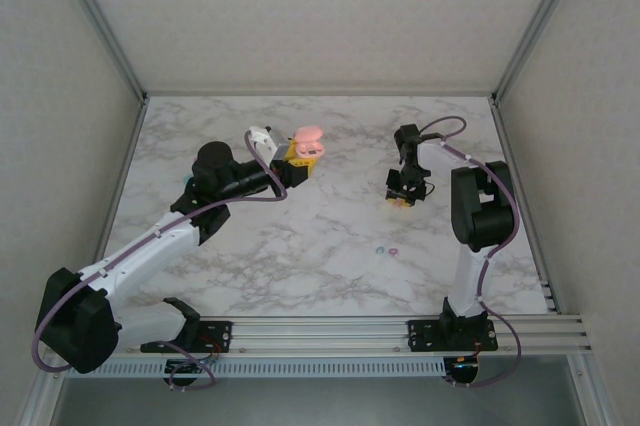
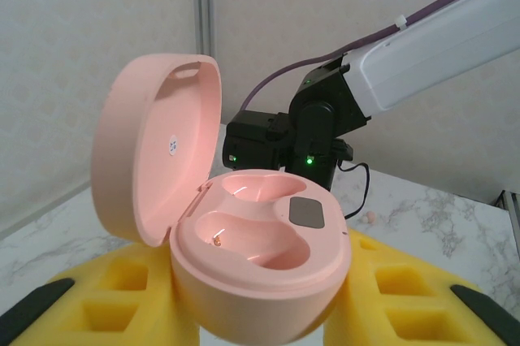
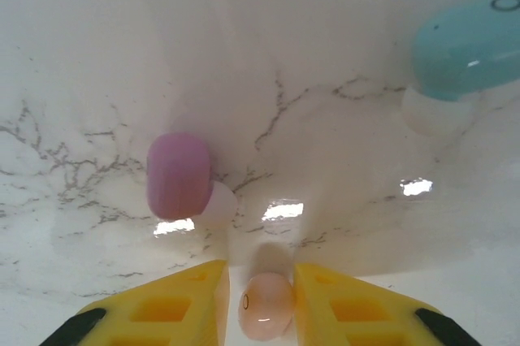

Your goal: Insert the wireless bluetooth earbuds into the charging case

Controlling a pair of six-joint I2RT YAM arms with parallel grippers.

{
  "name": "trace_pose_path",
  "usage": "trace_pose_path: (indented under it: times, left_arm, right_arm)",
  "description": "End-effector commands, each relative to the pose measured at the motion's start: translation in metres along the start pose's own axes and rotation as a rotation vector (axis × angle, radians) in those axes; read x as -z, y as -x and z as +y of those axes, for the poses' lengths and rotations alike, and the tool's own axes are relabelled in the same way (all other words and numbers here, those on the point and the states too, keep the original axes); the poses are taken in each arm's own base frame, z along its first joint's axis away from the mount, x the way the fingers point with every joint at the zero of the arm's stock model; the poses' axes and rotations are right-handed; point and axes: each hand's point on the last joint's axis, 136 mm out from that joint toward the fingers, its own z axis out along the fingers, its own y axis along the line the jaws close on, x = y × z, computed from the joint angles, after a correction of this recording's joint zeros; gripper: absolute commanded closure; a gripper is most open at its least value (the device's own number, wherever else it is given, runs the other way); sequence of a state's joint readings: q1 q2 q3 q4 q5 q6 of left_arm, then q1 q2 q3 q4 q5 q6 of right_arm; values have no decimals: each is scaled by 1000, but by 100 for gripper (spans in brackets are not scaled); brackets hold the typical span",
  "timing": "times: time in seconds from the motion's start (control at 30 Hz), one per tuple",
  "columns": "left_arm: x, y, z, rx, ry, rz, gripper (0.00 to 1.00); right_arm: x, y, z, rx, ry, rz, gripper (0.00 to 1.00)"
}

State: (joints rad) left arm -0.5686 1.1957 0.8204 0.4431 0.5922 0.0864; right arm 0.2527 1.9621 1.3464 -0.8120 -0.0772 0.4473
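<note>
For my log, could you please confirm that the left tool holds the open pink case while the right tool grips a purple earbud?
Not quite: the right tool has its part-open fingers around a pink earbud, not yet gripping it; the purple earbud lies on the table, as the right wrist view shows. The left tool does hold the open pink case.

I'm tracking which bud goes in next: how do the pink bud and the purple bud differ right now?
The pink bud is between the part-open right fingers, not yet gripped; the purple bud lies free on the table. The pink bud is pale peach-pink, the purple bud a deeper mauve. The pink bud shows a small dark ring mark; the purple bud looks plain. Both are small, smooth and rounded.
</note>
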Motion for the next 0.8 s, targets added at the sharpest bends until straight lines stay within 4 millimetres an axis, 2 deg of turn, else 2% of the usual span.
trace_pose_path:
  times: [0.0, 0.77]
  left_arm:
    - [-1, 5, -2, -20, -4, -14, 78]
    - [2, 5, -2, -16, -1, -16, 78]
  right_arm:
    - [-2, 2, -2, 19, -31, 6, 73]
    - [-6, -8, -6, 58, -54, 57, 73]
